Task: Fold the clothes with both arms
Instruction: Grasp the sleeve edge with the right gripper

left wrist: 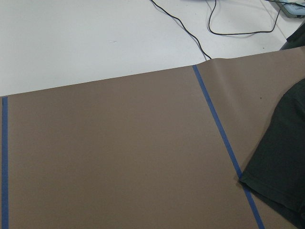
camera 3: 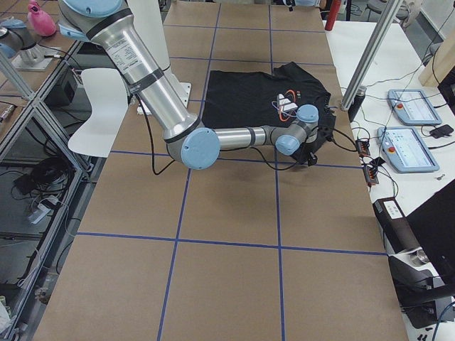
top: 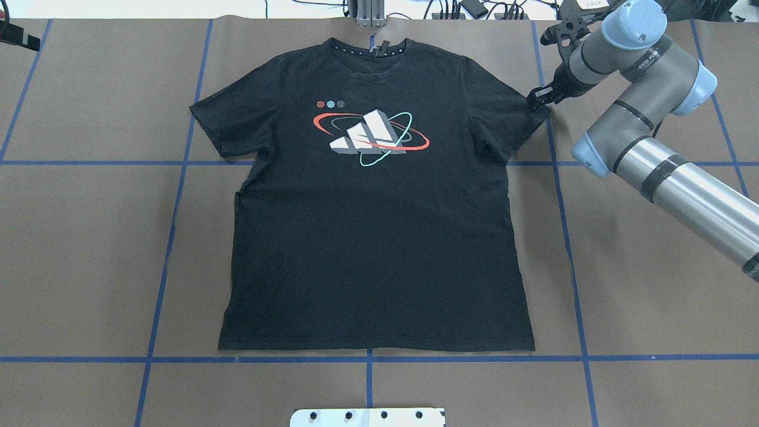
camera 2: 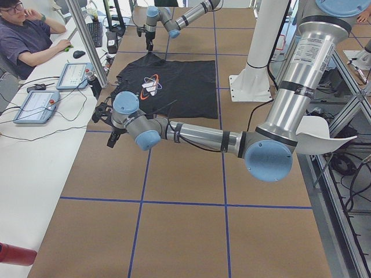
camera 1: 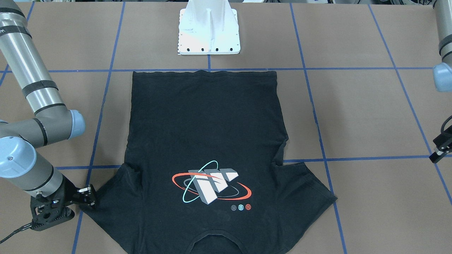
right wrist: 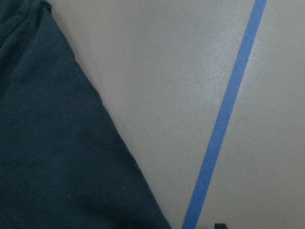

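Note:
The black T-shirt (camera 1: 204, 134) (top: 373, 237) lies spread flat on the brown table, logo side up, collar toward the table's far edge. My right gripper (camera 1: 88, 197) (top: 536, 98) stands at the tip of the sleeve on my right, low over the table, jaws apart and around no cloth that I can see. The right wrist view shows that sleeve's edge (right wrist: 47, 143) beside a blue tape line. My left gripper (camera 1: 439, 152) (top: 18, 37) hangs at the table's far left corner, well clear of the other sleeve (left wrist: 286, 157). I cannot tell whether it is open or shut.
A white flanged pedestal (camera 1: 209, 31) (top: 367, 417) stands just behind the shirt's hem. Blue tape lines (top: 172, 237) grid the table. Beyond the far edge, a white desk holds control tablets (camera 2: 35, 104) and cables, with a person (camera 2: 26, 35) seated there.

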Tool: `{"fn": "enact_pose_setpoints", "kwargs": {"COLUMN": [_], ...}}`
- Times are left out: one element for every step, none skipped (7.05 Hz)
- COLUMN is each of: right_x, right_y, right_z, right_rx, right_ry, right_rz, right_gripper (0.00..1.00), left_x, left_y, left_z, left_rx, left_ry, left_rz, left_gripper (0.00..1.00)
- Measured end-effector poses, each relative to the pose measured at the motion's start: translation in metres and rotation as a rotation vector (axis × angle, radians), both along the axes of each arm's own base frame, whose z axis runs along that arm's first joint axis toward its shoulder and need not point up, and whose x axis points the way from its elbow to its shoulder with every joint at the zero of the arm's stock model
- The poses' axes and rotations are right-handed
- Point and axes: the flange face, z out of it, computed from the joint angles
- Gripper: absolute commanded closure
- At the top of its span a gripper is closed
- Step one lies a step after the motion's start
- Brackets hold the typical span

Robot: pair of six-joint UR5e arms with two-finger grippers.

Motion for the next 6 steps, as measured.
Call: {"fn": "enact_pose_setpoints", "kwargs": {"right_x": [-0.0019,-0.0034,-0.0039,-0.0041,-0.004,-0.0038], "right_y": [0.0009,0.0018,0.0022,0.0027,0.0031,0.0035], "right_z": [0.001,0.0016,0.0027,0.0045,0.0059,0.007], "right_rx": [-0.002,-0.004,-0.006,-0.007,-0.008,-0.009], "right_ry": [0.0,0.0,0.0,0.002,0.003,0.004], "right_rz": [-0.004,-0.007,-0.009,-0.011,-0.012,-0.013], "right_gripper": [0.57,0.57,0.57,0.57,0.57,0.74], "left_x": [0.0,0.0,0.0,0.0001,0.0003,0.0004], "left_y": [0.0,0.0,0.0,-0.0006,-0.0013,-0.0018], "left_z": [0.0,-0.0001,-0.001,-0.0027,-0.0045,-0.0059], "left_rx": [0.0,0.0,0.001,0.003,0.005,0.007], "left_ry": [0.0,0.0,0.001,0.002,0.002,0.003], "left_rz": [0.0,0.0,0.0,-0.001,-0.001,-0.001], "left_gripper": [0.01,0.01,0.0,0.01,0.01,0.01]}}
